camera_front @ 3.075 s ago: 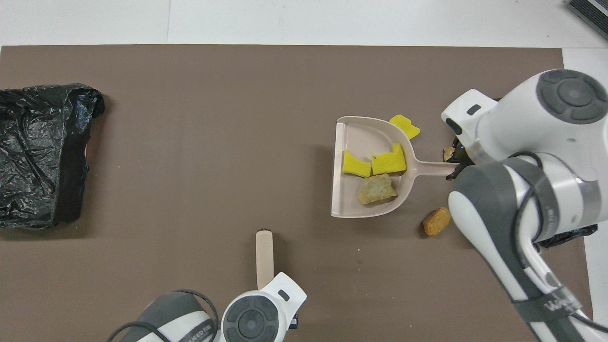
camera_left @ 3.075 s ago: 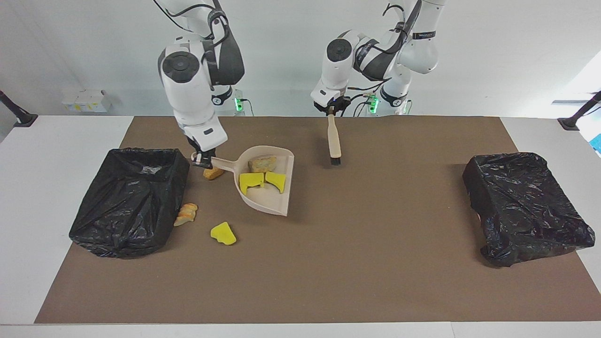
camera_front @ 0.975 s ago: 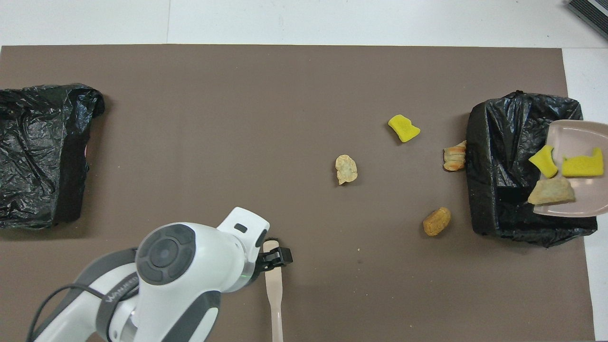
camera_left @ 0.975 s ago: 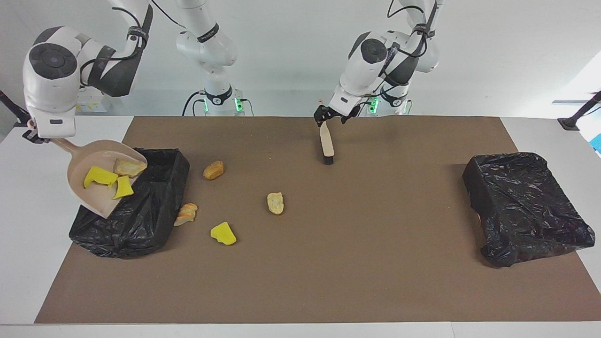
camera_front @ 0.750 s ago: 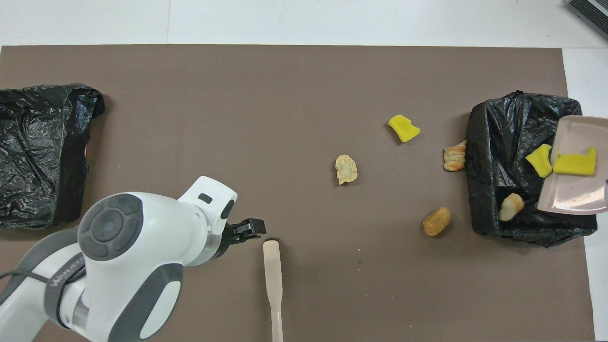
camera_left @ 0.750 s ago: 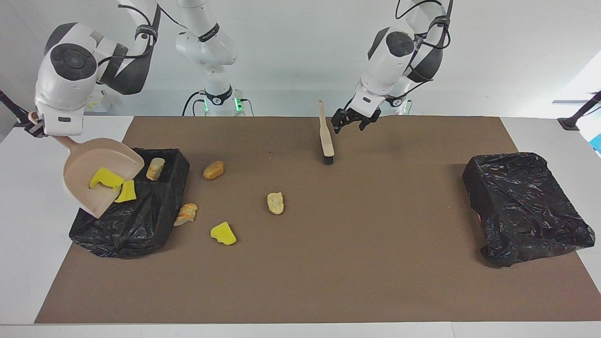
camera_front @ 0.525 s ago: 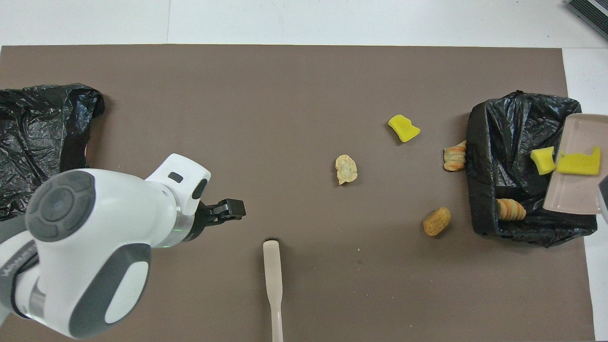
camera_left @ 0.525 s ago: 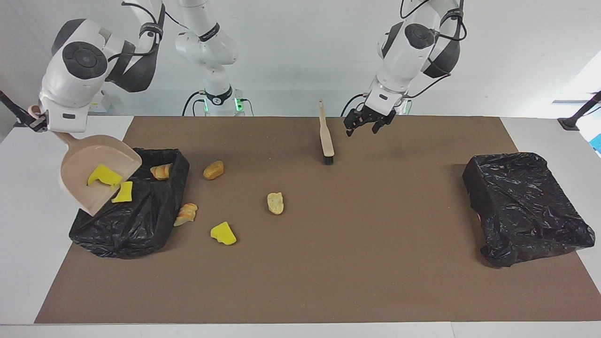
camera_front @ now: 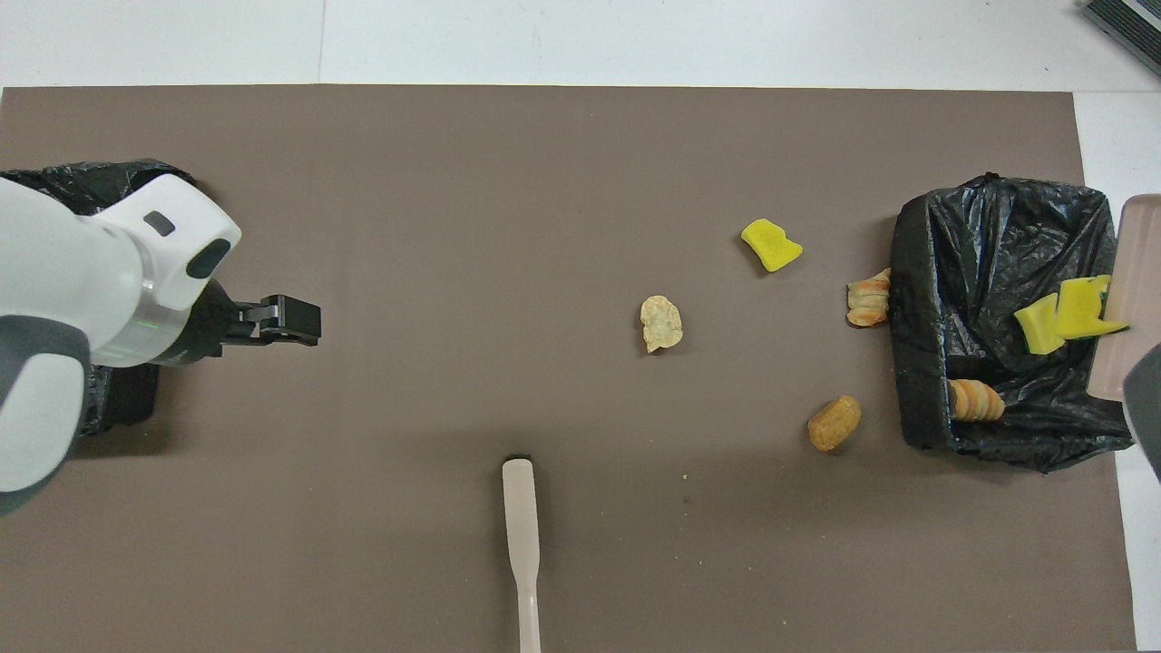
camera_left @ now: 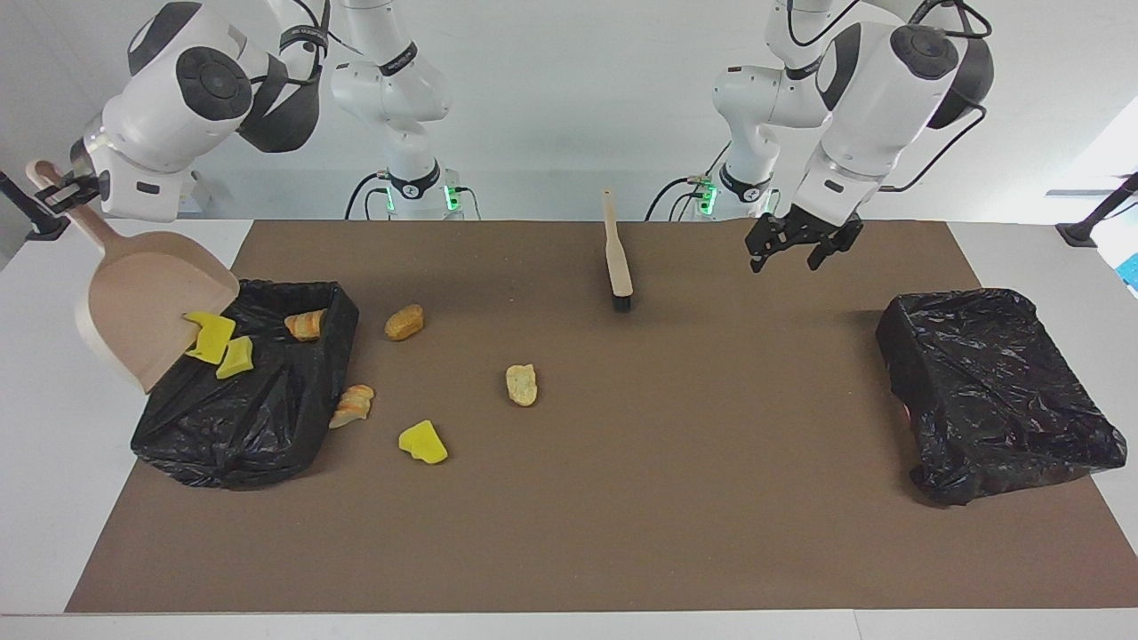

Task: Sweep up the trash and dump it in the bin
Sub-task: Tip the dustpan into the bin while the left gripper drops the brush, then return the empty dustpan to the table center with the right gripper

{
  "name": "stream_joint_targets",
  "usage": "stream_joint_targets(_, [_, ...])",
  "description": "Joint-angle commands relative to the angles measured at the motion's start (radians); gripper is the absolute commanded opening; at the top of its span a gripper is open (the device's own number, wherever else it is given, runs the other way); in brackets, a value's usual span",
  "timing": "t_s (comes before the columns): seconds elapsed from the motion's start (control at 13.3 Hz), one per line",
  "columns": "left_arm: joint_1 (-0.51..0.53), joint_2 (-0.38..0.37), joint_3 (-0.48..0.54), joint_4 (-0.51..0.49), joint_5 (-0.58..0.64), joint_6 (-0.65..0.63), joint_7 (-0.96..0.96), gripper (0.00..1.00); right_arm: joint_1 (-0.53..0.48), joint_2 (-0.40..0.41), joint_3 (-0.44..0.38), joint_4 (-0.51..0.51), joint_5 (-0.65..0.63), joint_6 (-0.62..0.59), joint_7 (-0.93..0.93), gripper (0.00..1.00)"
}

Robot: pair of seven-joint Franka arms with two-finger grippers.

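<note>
High facing view, steep overhead, opposed

Right arm is reaching out past its end of the table, wrist raised and canted, right gripper clamping tight on a handle (fingertips mostly hidden). Left arm is hanging elbow-high, wrist angling down, left gripper hovering with its fingers spread wide, holding nothing.

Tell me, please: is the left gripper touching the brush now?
Apart. In the facing view the left gripper hangs open over bare mat toward the left arm's end, with a plain gap of mat between it and the brush, which stands alone on its bristles.
</note>
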Motion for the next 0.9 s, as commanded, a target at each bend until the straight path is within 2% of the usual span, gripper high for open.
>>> stream_joint_targets(0.0, [0.059,0.069,-0.012,0.143,0.033,-0.099,0.116,1.0,-0.011,-0.014,0.008,-0.012,-0.012,-0.005,-0.003,0.0])
stream_joint_targets(0.15, [0.085,0.068,-0.011,0.164,0.034,-0.103,0.167,1.0,-0.012,-0.016,0.006,-0.011,0.051,-0.01,-0.029,0.0])
stream_joint_targets(0.38, [0.092,0.088,-0.008,0.221,0.063,-0.168,0.219,1.0,-0.001,-0.032,0.012,-0.001,0.041,-0.018,-0.075,0.0])
stream_joint_targets(0.6, [0.152,0.143,-0.004,0.36,0.083,-0.253,0.344,1.0,-0.003,-0.036,0.011,0.017,0.056,-0.021,-0.098,0.0])
stream_joint_targets(0.67, [0.154,0.141,-0.004,0.362,0.083,-0.263,0.352,1.0,-0.004,-0.039,0.009,0.014,0.079,-0.018,-0.1,0.0])
stream_joint_targets(0.82, [0.151,0.118,-0.009,0.336,0.082,-0.257,0.349,1.0,-0.015,-0.039,0.002,0.016,0.207,-0.016,-0.106,0.0])
